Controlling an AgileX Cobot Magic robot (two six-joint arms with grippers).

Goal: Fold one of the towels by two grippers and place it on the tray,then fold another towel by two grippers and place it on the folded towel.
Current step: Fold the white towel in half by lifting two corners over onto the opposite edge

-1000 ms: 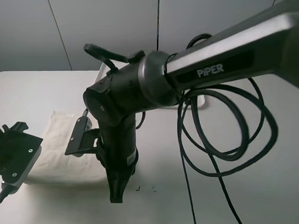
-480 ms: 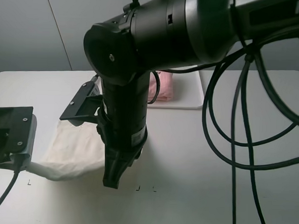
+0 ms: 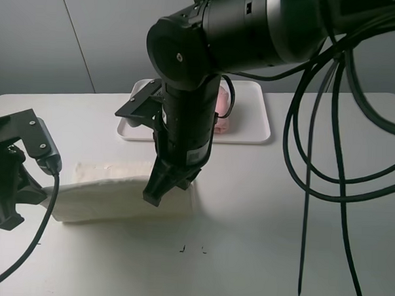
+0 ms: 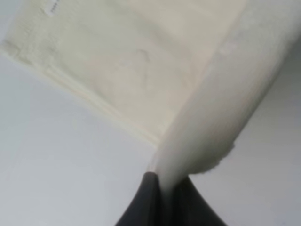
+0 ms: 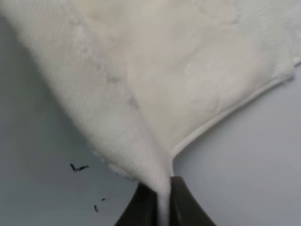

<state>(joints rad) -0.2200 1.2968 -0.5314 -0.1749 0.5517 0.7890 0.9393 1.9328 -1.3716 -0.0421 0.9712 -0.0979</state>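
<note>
The cream towel [image 3: 110, 190] lies left of the table's middle, its near edge lifted and doubled over toward the far edge. My right gripper [image 3: 157, 193] is shut on that edge at its right corner; the right wrist view shows the gripper [image 5: 162, 200] pinching the cloth [image 5: 188, 70]. At the left corner my left gripper [image 3: 50, 197] is shut on the towel too, and the left wrist view shows it [image 4: 162, 195] nipping the raised fold [image 4: 221, 103]. The pink towel [image 3: 220, 115] sits folded on the white tray [image 3: 250, 134] at the back, partly hidden by my right arm.
Black cables [image 3: 328, 160] loop down from the right arm over the table's right half. Small dark marks [image 3: 193, 249] dot the table near the front edge. The grey wall stands behind the tray.
Both grippers have carried the cream towel's near edge up and away toward its far edge. The right arm has swung back and to the right, uncovering the tray and pink towel.
</note>
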